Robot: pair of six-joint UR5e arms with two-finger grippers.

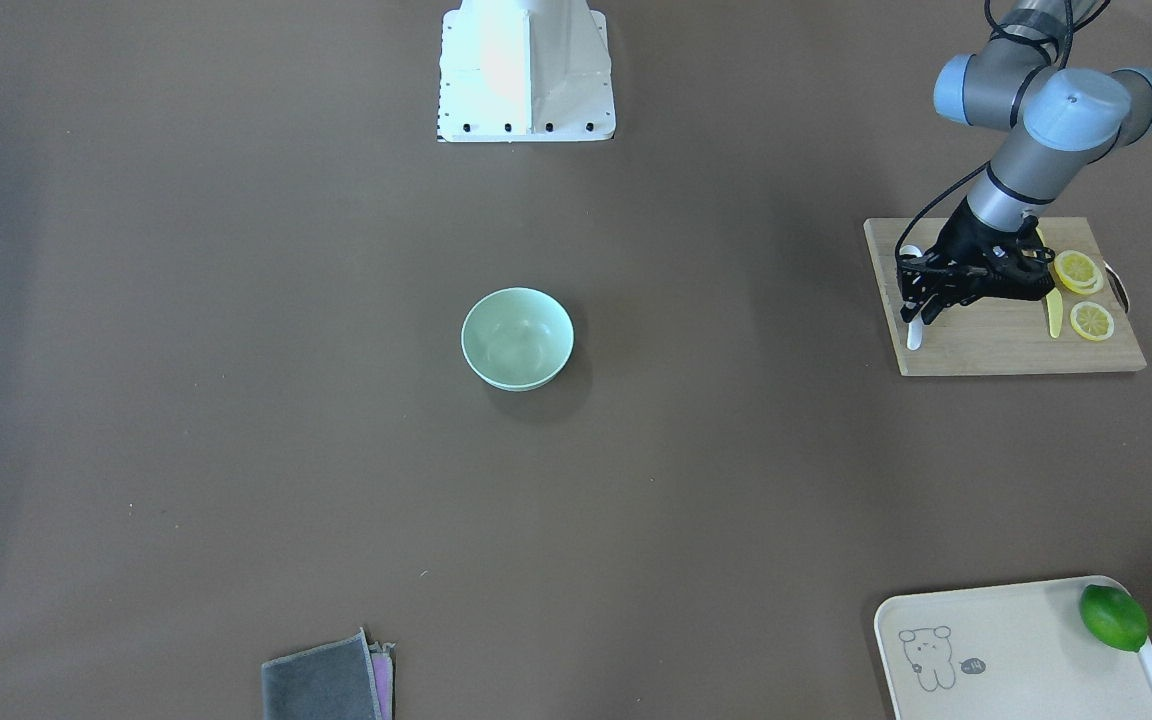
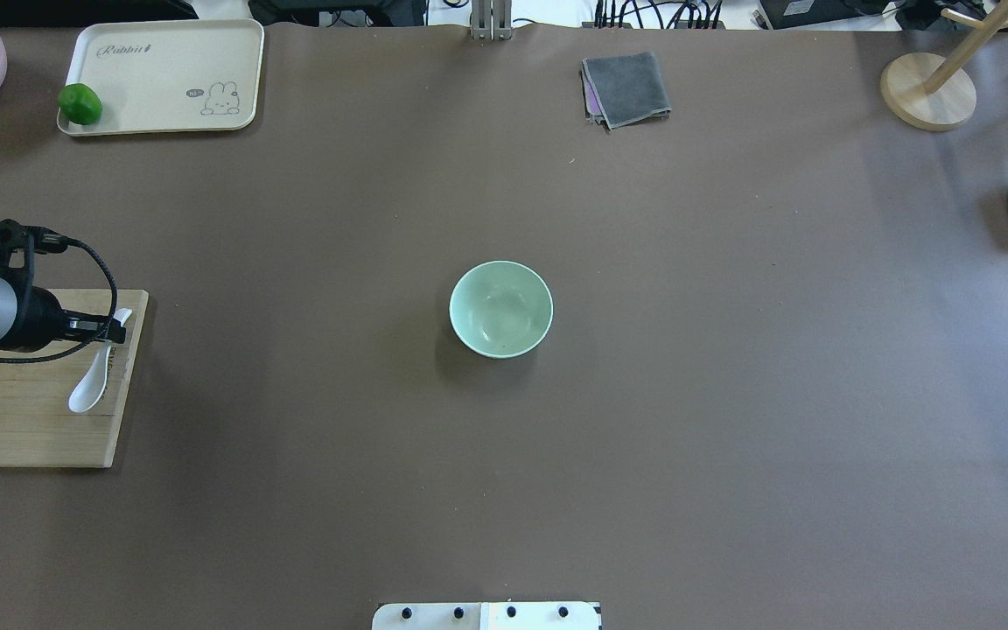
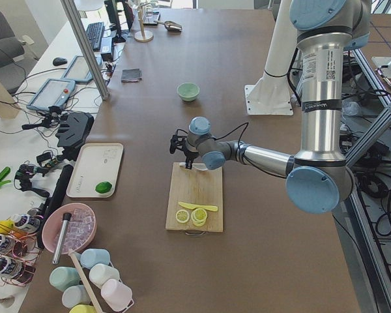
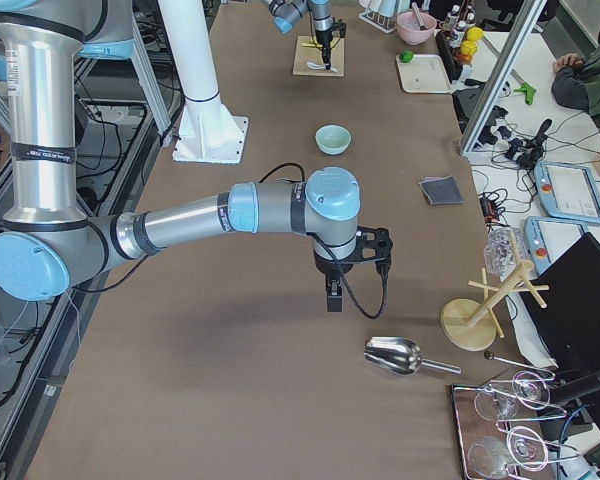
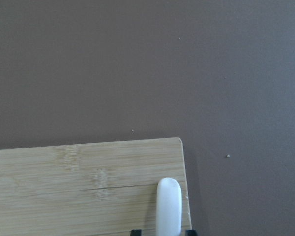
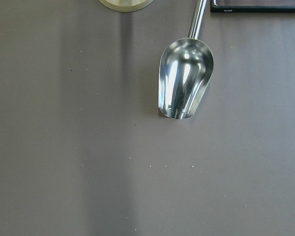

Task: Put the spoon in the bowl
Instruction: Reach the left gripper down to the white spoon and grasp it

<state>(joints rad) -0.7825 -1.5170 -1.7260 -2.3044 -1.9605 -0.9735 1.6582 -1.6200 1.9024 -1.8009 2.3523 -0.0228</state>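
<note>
Your left hand (image 2: 117,330) straddles the handle of the white soup spoon (image 2: 84,395) on the wooden cutting board (image 2: 23,420). You cannot tell whether it pinches the handle. The mint-green bowl (image 2: 500,309) sits well apart.

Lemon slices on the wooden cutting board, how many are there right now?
3, it seems, all on the cutting board: one lemon slice alone beside the yellow knife; two more overlapping nearer the robot, the lower barely peeking out. More may be hidden.

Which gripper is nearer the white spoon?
Left. The left gripper is right at the spoon handle on the cutting board; the right gripper hangs far off by the metal scoop.
</note>
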